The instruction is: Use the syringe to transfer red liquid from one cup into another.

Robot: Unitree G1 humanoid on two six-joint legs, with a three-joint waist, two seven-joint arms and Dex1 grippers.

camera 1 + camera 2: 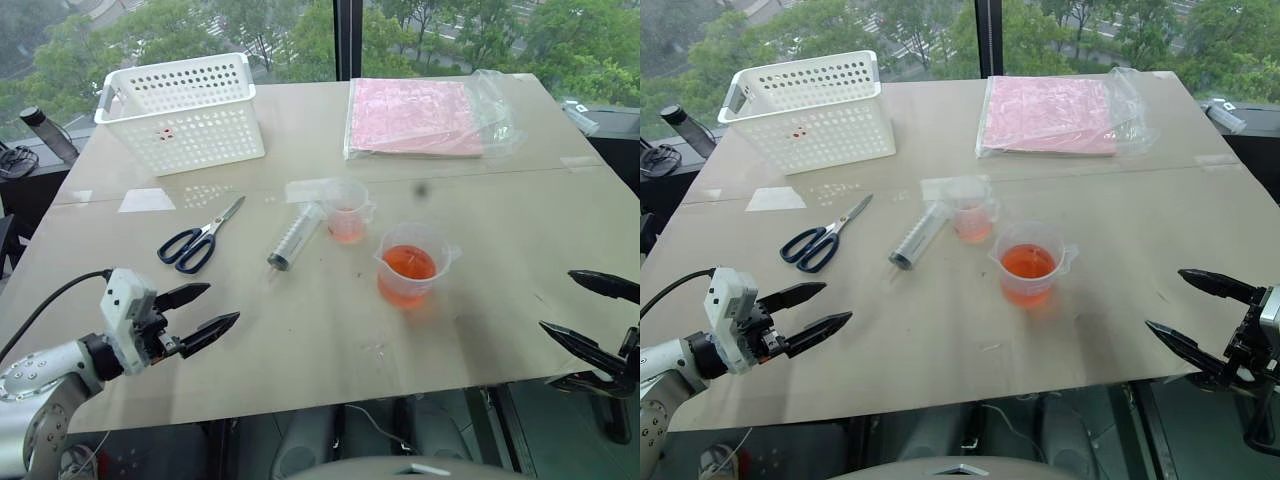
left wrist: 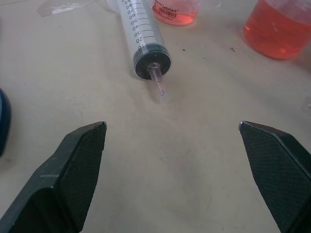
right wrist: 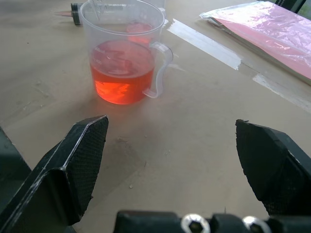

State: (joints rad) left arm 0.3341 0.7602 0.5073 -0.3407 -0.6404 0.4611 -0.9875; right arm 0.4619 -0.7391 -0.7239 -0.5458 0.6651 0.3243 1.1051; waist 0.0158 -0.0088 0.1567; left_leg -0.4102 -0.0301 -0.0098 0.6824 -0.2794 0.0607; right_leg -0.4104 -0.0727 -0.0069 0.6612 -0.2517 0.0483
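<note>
The left gripper (image 1: 208, 309) hangs above the near left part of the table (image 1: 300, 340) with its two black fingers spread wide and nothing between them. The right gripper (image 1: 590, 317) hangs at the near right edge, fingers equally wide apart and empty.

The syringe (image 1: 294, 236) lies flat near the middle of the table, its tip pointing toward the left gripper and its far end just beside the small cup (image 1: 346, 213). The big cup (image 1: 410, 263), with red liquid (image 1: 409, 264) in its lower part, stands to the right of the syringe; the small cup also shows a little red at its bottom.

The step in hand looks like picking up the syringe, and the left gripper is the closer one. A good grasp would probably come down across the barrel around its middle, clear of the tip and away from the end near the small cup, so that cup is not nudged. The barrel is round and may roll, so closing squarely matters.

The scissors (image 1: 198, 240) lie left of the syringe, apart from it. The white basket (image 1: 185, 110) and the bag of pink sheets (image 1: 418, 117) sit well back. Bare table lies between the right gripper and the cups, though both grippers start close to the near edge.
</note>
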